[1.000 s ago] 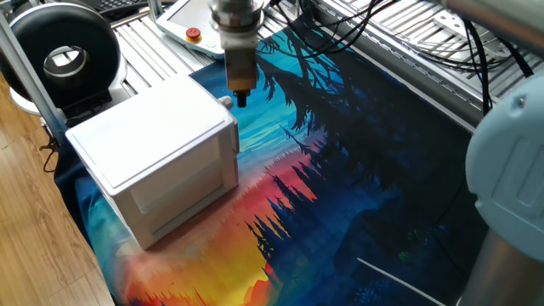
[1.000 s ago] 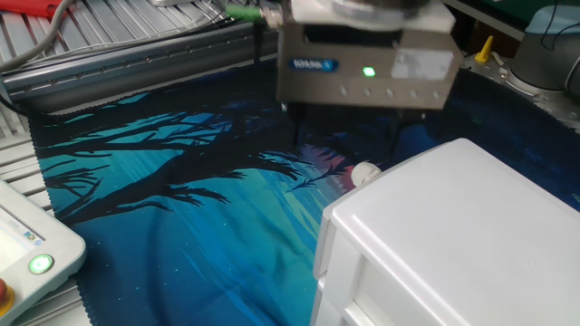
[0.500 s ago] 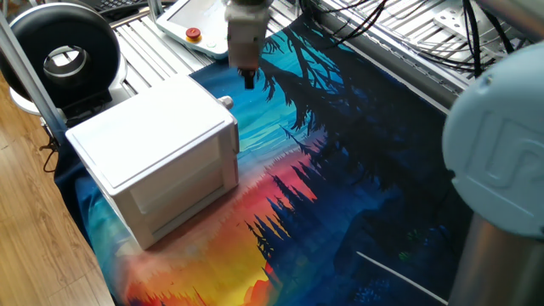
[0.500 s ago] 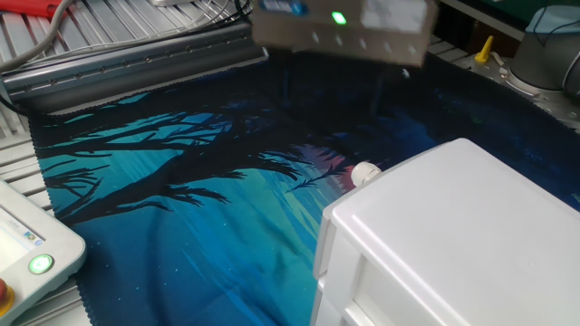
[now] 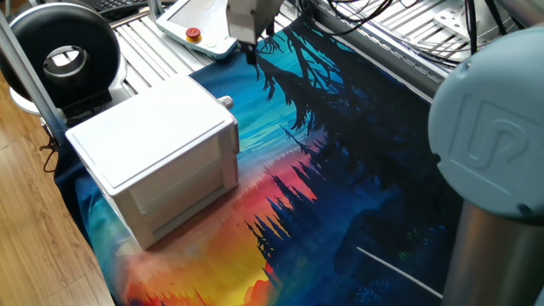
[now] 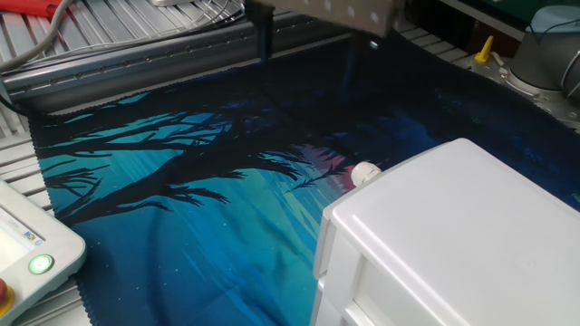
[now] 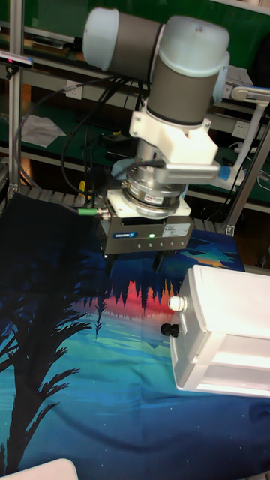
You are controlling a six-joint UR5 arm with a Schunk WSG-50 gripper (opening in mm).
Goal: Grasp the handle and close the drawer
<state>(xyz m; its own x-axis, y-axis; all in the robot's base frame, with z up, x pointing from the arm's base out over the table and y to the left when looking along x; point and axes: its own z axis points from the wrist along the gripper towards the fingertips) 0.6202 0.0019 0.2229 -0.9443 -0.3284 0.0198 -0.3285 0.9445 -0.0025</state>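
The small white cabinet [image 5: 161, 149] stands on the printed mat, and its drawer [image 7: 180, 316] sits flush in the body, the front panel seen almost edge-on. From that panel the handle [image 5: 226, 102] [image 6: 365, 172] [image 7: 177, 303], a tiny whitish knob, sticks out. My gripper [image 7: 132, 264] [image 6: 306, 50] [image 5: 250, 56] hangs above the mat, up and away from the handle and not touching it. It is open, fingers spread wide, with nothing between them.
A small black knob [image 7: 169, 329] sits just below the handle. A teach pendant [image 5: 194, 25] lies on the aluminium rails behind the cabinet. A black round device [image 5: 64, 55] stands at the back left. Cables [image 5: 408, 30] run along the far rails.
My gripper has risen and drawn back from right beside the handle, and is now higher and farther off. The cabinet and drawer have not moved.
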